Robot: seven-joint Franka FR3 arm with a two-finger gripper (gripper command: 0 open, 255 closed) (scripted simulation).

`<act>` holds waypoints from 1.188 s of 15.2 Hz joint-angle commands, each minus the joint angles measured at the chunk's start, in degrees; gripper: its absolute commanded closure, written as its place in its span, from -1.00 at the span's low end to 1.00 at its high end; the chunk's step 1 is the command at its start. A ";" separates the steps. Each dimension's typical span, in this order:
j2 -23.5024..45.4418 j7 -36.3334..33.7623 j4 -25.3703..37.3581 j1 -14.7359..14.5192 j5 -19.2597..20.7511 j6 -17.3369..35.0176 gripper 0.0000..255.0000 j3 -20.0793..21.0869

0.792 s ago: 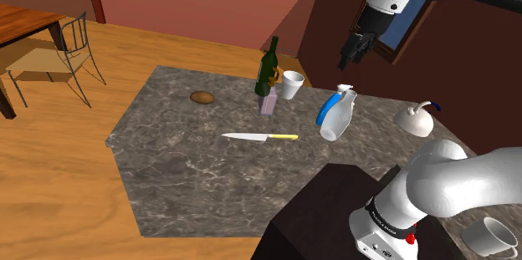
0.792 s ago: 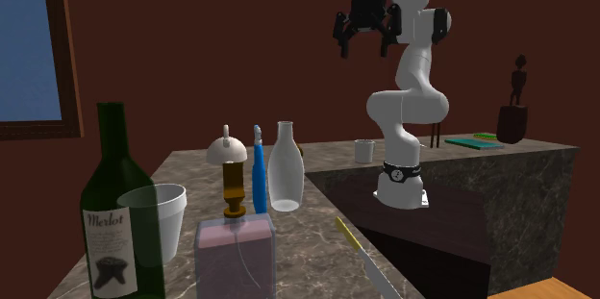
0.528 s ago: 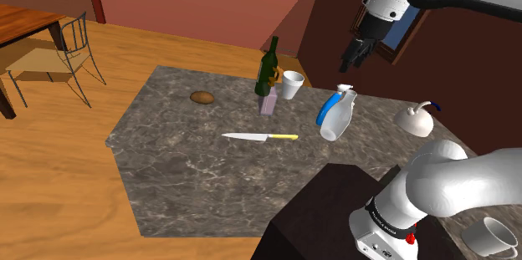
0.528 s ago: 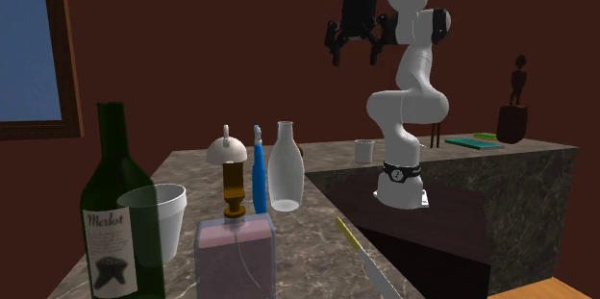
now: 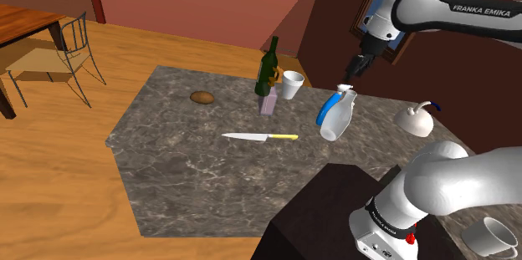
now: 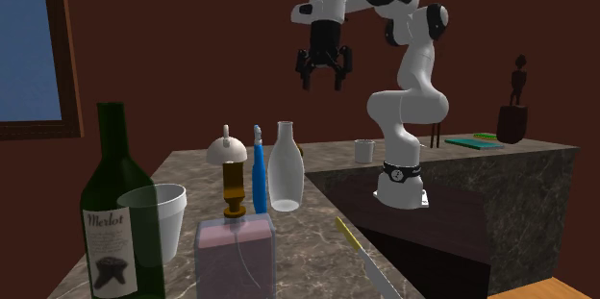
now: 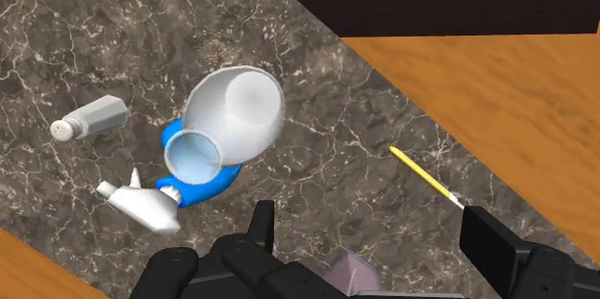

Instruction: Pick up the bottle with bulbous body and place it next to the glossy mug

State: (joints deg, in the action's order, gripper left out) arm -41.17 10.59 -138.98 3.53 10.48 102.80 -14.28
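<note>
Black and spread wide, the pincer (image 6: 322,81) has come down from high beside the stand and now hangs over the pale bulbous bottle (image 5: 338,119), upright on the marble bench (image 5: 192,158) beside a blue sprayer (image 6: 258,177), so a grasp looks near.

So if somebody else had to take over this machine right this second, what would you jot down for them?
Hand: open and empty, hovering above the pale bulbous bottle, not touching it.
Bottle: upright on the marble table, close beside a blue spray bottle.
Mug: white, with a handle, at the shoulder view's lower right, well away from the bottle.
Done: nothing grasped yet.
Left: lower the hand, close it on the bottle, lift it, and set it down next to the mug.
</note>
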 commanded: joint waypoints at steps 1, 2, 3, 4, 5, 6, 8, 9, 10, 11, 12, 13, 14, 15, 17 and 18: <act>0.94 2.60 -0.99 0.87 1.33 2.19 -1.00 -2.67; 1.66 3.77 -1.38 1.23 1.89 3.40 -1.00 -3.97; 2.47 4.94 -1.69 1.55 2.43 4.62 -1.00 -5.29; 3.37 6.12 -1.93 1.85 2.93 5.86 -1.00 -6.62; 4.35 7.32 -2.10 2.12 3.38 7.12 -1.00 -7.97; 5.41 8.53 -2.20 2.35 3.79 8.38 -1.00 -9.34; 7.79 11.02 -2.17 2.70 4.40 10.96 -1.00 -12.11; 9.11 12.31 -2.05 2.81 4.60 12.26 -1.00 -13.53; 9.49 12.67 -2.01 2.83 4.64 12.62 -1.00 -13.93; 9.77 12.68 -2.57 2.82 4.72 13.46 -1.00 -14.14; 10.07 12.69 -3.12 2.81 4.79 14.31 -1.00 -14.35; 10.38 12.71 -3.66 2.80 4.85 15.16 -1.00 -14.56; 10.71 12.73 -4.19 2.78 4.91 16.03 -1.00 -14.78; 11.07 12.76 -4.71 2.76 4.97 16.89 -1.00 -15.01; 12.05 12.84 -5.99 2.68 5.09 19.16 -1.00 -15.60; 12.04 12.84 -6.01 2.69 5.09 19.15 -1.00 -15.59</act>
State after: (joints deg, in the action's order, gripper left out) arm -29.53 23.46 -144.78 6.34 15.64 121.32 -29.75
